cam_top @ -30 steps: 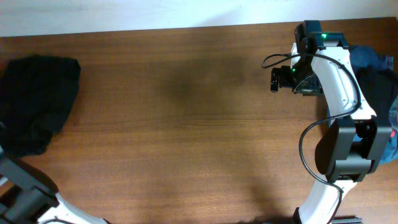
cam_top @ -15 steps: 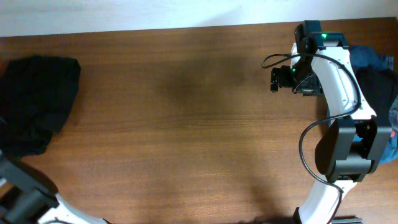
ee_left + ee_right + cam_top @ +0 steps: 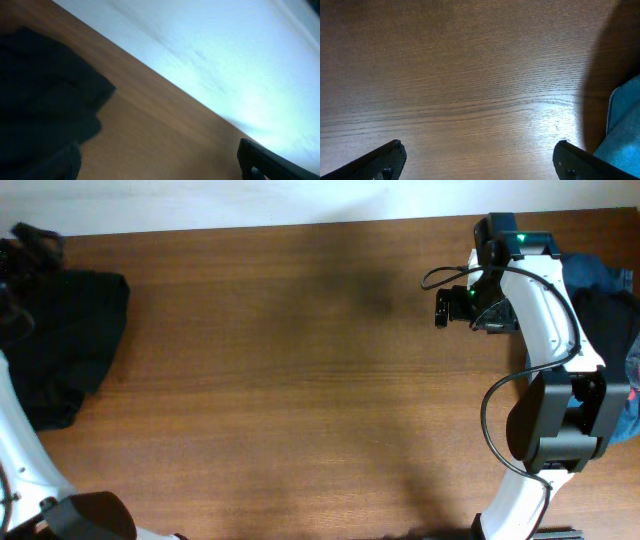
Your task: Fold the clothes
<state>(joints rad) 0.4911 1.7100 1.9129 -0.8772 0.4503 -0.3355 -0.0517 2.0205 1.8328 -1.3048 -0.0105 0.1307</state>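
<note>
- Left pincer (image 3: 160, 162): blurred; one finger merges with dark fabric; fingers wide apart, nothing between them.
- Right pincer (image 3: 479, 156): wide, holding nothing, over the wood-grain table (image 3: 300, 380).
- Black clothes (image 3: 60, 340): soft crumpled heap at the table's left end, partly cut off.
- Blue denim piece (image 3: 598, 272): right edge, half hidden behind the right arm (image 3: 545, 330).

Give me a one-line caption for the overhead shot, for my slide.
Black garment bunched at the table's left end, more clothes heaped at the right by the right arm.

Right pincer (image 3: 480, 152) gapes wide; left pincer (image 3: 160, 156), blurred, seems spread too.
</note>
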